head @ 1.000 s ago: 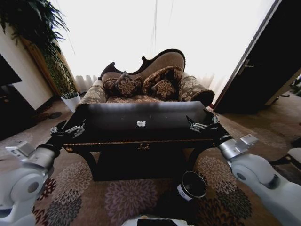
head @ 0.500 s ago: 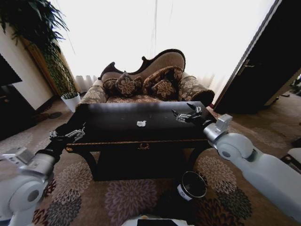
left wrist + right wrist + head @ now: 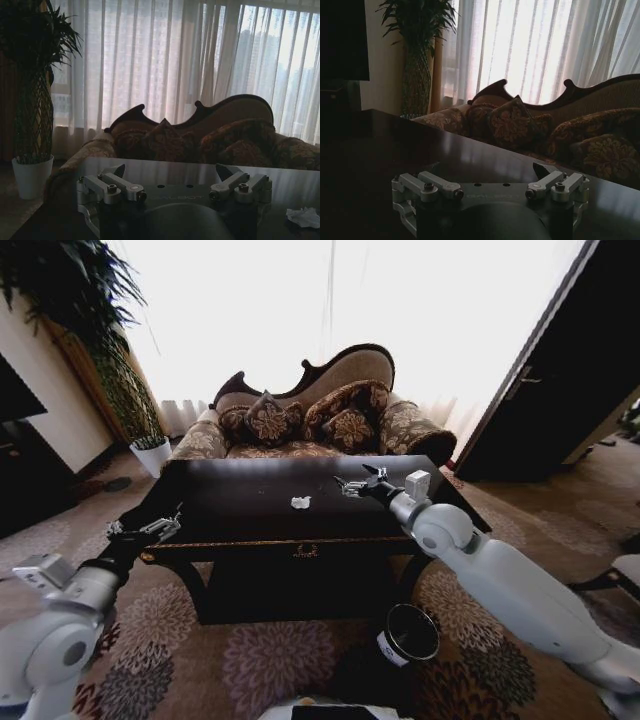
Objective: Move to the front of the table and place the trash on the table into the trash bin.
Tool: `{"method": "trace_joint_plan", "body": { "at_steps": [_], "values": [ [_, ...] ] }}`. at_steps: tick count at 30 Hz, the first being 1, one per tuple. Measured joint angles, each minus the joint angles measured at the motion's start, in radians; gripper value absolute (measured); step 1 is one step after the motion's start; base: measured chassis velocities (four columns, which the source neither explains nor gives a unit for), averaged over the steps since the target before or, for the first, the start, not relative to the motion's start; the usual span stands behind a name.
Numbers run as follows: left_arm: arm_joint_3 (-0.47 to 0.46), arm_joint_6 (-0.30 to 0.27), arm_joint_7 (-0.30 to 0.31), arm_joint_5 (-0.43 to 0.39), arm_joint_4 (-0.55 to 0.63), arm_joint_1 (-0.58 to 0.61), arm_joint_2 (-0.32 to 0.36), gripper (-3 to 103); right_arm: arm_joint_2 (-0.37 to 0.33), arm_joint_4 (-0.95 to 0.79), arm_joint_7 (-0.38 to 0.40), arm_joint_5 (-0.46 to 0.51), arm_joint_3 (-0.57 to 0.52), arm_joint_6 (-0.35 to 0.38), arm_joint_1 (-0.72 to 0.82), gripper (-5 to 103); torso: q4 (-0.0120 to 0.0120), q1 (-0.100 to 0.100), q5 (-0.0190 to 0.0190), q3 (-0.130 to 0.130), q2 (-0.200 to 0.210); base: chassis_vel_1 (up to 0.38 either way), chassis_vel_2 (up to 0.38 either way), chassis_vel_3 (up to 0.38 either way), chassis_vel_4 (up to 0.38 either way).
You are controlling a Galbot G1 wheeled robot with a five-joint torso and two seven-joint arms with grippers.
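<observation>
One crumpled white wad of trash [image 3: 300, 502] lies near the middle of the glossy dark table [image 3: 240, 495]; it also appears at the edge of the left wrist view [image 3: 305, 216]. My right gripper [image 3: 357, 480] hovers open over the tabletop, a short way right of the wad and slightly farther back; its jaws [image 3: 487, 172] are spread with nothing between them. By the table's front left corner my left gripper [image 3: 143, 527] is open and empty [image 3: 170, 172]. The black trash bin [image 3: 408, 633] stands on the carpet below the table's front right part.
A patterned sofa [image 3: 300, 420] with cushions stands right behind the table. A tall plant in a white pot [image 3: 152, 455] is at the back left, a dark door [image 3: 560, 390] at the right. Flowered carpet [image 3: 270, 660] lies in front of the table.
My right arm has swung from the table's right front corner leftward over the tabletop, toward the wad. The left arm has barely moved.
</observation>
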State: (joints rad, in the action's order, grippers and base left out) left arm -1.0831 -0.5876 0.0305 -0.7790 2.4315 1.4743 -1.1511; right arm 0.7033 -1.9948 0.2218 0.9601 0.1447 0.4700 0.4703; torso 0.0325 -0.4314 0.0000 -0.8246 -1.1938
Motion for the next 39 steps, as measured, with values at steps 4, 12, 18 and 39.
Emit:
{"method": "trace_joint_plan", "body": {
  "at_steps": [4,12,18,39],
  "values": [
    [0.009,-0.001,0.0,0.001,-0.002,-0.006,-0.001,100,0.02,0.03,0.015,0.039,0.097,0.056,-0.115,100,0.0001,0.0,0.0002,0.0,0.0,0.0,0.0,0.0,0.0],
    [0.004,-0.001,-0.001,0.001,-0.009,-0.012,0.003,100,0.121,0.12,0.035,0.084,0.275,0.119,-0.302,100,-0.0003,0.0,-0.0003,0.0,0.0,0.0,0.0,0.0,0.0],
    [0.002,-0.001,-0.001,-0.002,-0.015,-0.016,0.007,100,0.17,0.16,0.046,0.089,0.314,0.165,-0.316,100,-0.0003,0.0,-0.0002,0.0,0.0,0.0,0.0,0.0,0.0],
    [0.027,-0.001,-0.001,-0.003,-0.036,-0.039,0.008,100,0.256,0.249,0.115,0.108,0.377,0.228,-0.326,100,-0.0001,0.0,-0.0001,0.0,0.0,0.0,0.0,0.0,0.0]
  ]
}}
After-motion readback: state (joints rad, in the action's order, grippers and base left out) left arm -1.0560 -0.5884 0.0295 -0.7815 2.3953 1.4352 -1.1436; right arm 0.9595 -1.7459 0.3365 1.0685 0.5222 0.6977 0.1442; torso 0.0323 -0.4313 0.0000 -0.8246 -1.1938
